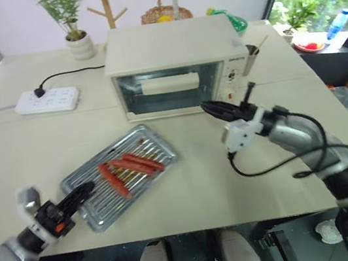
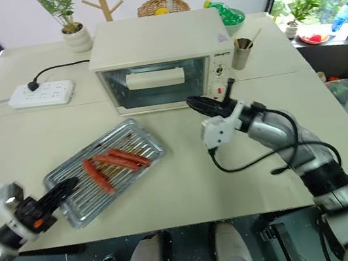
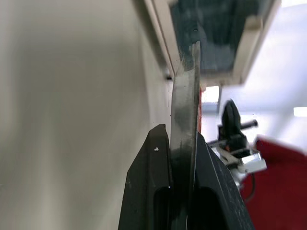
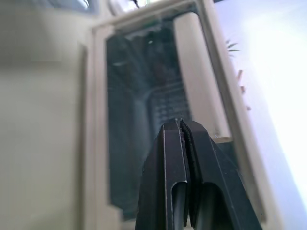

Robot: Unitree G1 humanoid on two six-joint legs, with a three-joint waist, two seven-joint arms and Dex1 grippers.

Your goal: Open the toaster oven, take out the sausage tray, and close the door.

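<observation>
Table [image 1: 191,194]: one sausage tray [image 1: 101,211], three sausages [image 1: 130,167].

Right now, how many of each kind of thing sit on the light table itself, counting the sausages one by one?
toaster oven: 1
sausage tray: 1
sausages: 3
power strip: 1
potted plant: 1
metal cup: 1
wooden stand: 1
wicker basket: 1
bowl with green item: 1
Total: 11
</observation>
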